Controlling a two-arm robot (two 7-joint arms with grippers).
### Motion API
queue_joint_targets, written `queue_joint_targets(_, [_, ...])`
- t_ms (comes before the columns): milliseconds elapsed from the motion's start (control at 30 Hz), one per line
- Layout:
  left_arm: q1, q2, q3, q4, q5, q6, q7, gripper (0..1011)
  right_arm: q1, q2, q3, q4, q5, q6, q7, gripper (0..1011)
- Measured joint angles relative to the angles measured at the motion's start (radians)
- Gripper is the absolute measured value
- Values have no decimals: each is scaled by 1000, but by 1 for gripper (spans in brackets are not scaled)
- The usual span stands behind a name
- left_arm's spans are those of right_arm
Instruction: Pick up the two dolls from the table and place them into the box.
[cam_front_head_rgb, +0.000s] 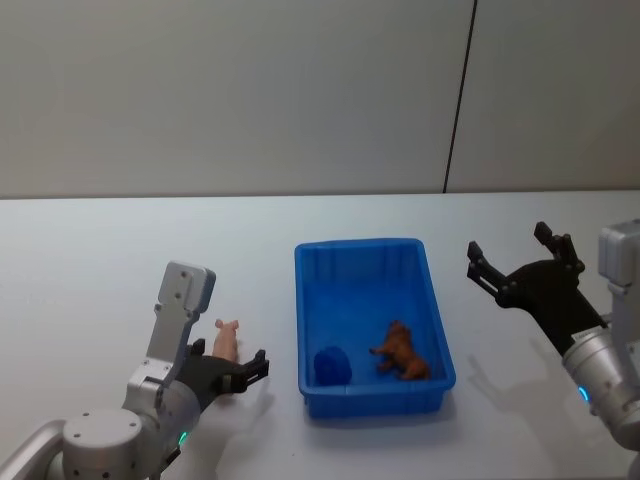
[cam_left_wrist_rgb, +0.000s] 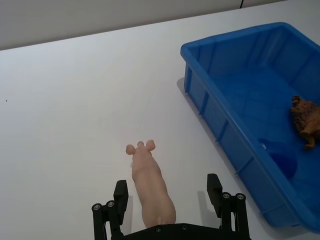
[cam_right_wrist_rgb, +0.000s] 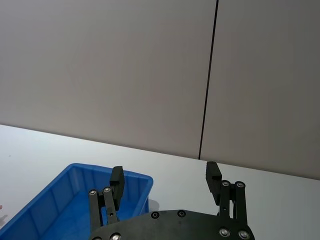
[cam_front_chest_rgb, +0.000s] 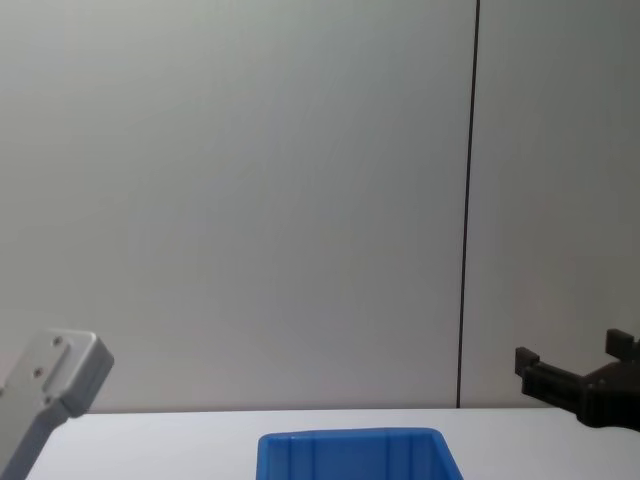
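A: What is the left claw (cam_left_wrist_rgb: 167, 192) doing?
B: It is low over the table (cam_front_head_rgb: 120, 250), wide open. The pink doll (cam_left_wrist_rgb: 150, 187) lies between its fingers, left of the box (cam_front_head_rgb: 370, 405).
A: And the brown doll (cam_front_head_rgb: 402, 352)?
B: In the box, by the near right corner.
A: The right claw (cam_front_head_rgb: 520, 262)?
B: Open too, up in the air right of the box.

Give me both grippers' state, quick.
Left gripper: jaws open either side of the pink doll on the table, not shut on it.
Right gripper: open, holding nothing, beside the box.
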Motion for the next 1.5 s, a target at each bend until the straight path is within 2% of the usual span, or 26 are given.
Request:
queue_joint_targets(300, [-10,-11,-1,38,11,9,-11,971,0,0,0,0,0,0,0,1001])
queue_joint_targets(700, [-22,-21,-3,74,47,18,-25,629,0,0,0,0,0,0,0,1001])
queue_joint_targets(933, [-20,-20,-4,77,73,1,-26,419,0,0,0,0,0,0,0,1001])
queue_joint_targets(1000, [-17,-17,-5,74,85,-10,-26,393,0,0,0,0,0,0,0,1001])
queue_joint_targets(1500, [5,12,-17,13,173,-110,-23,393,0,0,0,0,0,0,0,1001])
